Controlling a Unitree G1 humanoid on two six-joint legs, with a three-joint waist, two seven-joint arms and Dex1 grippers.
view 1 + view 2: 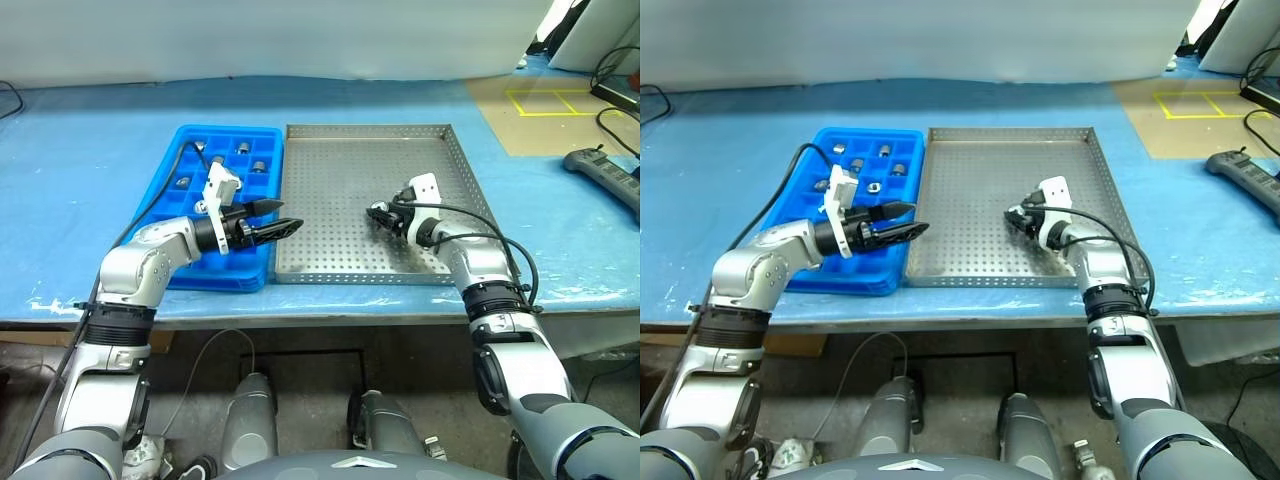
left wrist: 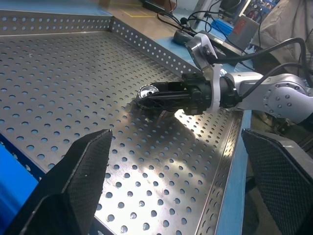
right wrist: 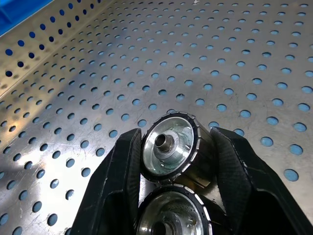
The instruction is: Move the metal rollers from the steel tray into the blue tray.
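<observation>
As our right tool [image 3: 171,161] clamps a shiny, ridged-rim metal roller [image 3: 168,147] on the steel tray [image 3: 73,98], our left tool [image 1: 280,218] hangs released.

My right gripper [image 3: 171,161] is low in the steel tray [image 1: 340,160], its fingers pressed on one metal roller [image 3: 168,147] with a second roller [image 3: 168,223] touching it just behind, so nothing else fits between them. From there, the perforated floor lies bare from nine round to one o'clock, bounded only by the low rim. At nine o'clock my left gripper [image 1: 275,220], jaws wide, hangs over the seam with the blue tray [image 1: 190,150], partly barring that crossing; beyond it, several compartments already hold rollers [image 1: 240,155].
</observation>
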